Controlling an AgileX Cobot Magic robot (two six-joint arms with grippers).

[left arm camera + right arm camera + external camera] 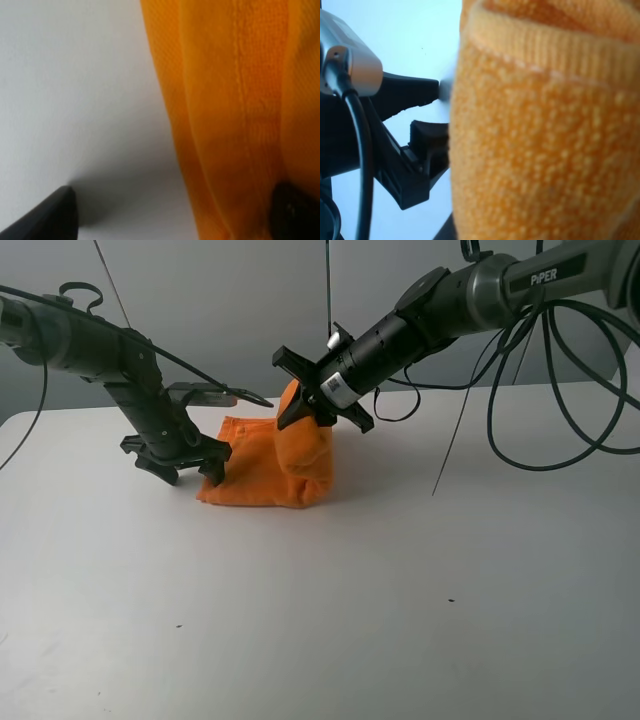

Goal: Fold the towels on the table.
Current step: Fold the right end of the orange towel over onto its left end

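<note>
The orange towel (265, 470) lies partly folded on the white table (400, 590). My right gripper (303, 408) is shut on one part of the towel and holds it raised, so that it hangs as a bulging fold. The cloth covers more than half of the right wrist view (545, 140) and hides the fingers. My left gripper (190, 470) is low at the towel's left edge, jaws open. In the left wrist view (175, 215) the towel's hemmed edge (240, 125) lies between the two dark fingertips (50, 215), one on bare table, one at the cloth.
Black cables (560, 390) hang from the right arm over the table's back right. The left arm's gripper (415, 150) shows close beside the raised cloth in the right wrist view. Bare tabletop spreads across the front and right.
</note>
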